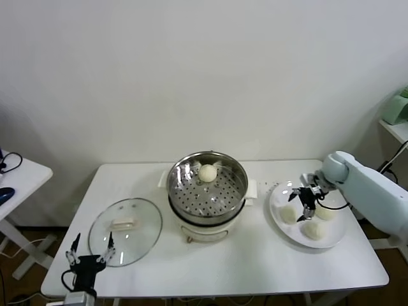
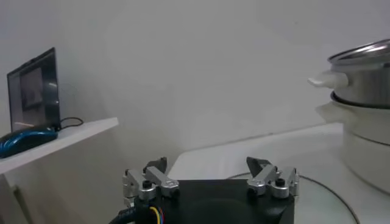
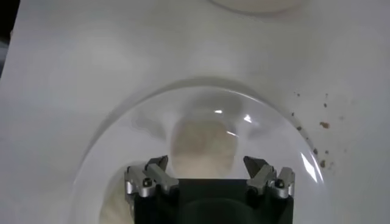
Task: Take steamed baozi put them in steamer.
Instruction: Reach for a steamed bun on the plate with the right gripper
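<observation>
The steamer (image 1: 207,191) stands mid-table with one steamed baozi (image 1: 208,172) on its perforated floor near the far wall. Three more baozi lie on the white plate (image 1: 278,199) to the right: one (image 1: 289,215), one (image 1: 312,230) and one (image 1: 326,212). My right gripper (image 1: 302,203) hangs open just above the plate. In the right wrist view a baozi (image 3: 204,146) lies straight ahead of the open right gripper (image 3: 207,164), untouched. My left gripper (image 1: 93,245) waits open at the table's front left corner.
A flat glass lid (image 1: 125,229) lies left of the steamer, just ahead of the left gripper (image 2: 210,165). A side table with a laptop (image 2: 30,88) and a blue mouse (image 2: 24,140) stands to the left. Crumbs (image 3: 323,125) dot the table by the plate.
</observation>
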You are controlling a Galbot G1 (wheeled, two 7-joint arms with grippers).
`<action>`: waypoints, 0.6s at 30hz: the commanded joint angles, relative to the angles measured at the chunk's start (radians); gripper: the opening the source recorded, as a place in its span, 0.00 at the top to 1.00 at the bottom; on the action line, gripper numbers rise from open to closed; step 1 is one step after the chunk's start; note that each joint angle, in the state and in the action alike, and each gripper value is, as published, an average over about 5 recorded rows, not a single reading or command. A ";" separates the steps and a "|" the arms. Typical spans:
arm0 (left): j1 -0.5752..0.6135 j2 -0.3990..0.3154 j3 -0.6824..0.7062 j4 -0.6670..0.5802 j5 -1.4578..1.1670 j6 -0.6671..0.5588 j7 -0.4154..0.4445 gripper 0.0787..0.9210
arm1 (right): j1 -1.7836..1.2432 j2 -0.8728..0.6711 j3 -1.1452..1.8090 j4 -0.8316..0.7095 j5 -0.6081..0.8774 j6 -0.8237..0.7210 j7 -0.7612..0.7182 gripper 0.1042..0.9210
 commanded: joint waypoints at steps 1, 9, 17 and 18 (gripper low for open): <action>-0.006 0.003 -0.002 0.008 0.002 0.002 -0.002 0.12 | -0.028 0.033 0.023 -0.039 -0.018 0.001 -0.001 0.12; -0.009 0.003 -0.003 0.014 0.002 0.003 -0.005 0.12 | -0.031 0.040 0.026 -0.052 -0.038 0.003 -0.006 0.12; -0.008 0.003 -0.001 0.017 0.004 0.002 -0.006 0.12 | -0.031 0.040 0.030 -0.057 -0.037 0.003 -0.002 0.22; -0.008 0.003 -0.001 0.017 0.004 0.002 -0.006 0.12 | -0.031 0.040 0.030 -0.058 -0.037 0.004 -0.002 0.23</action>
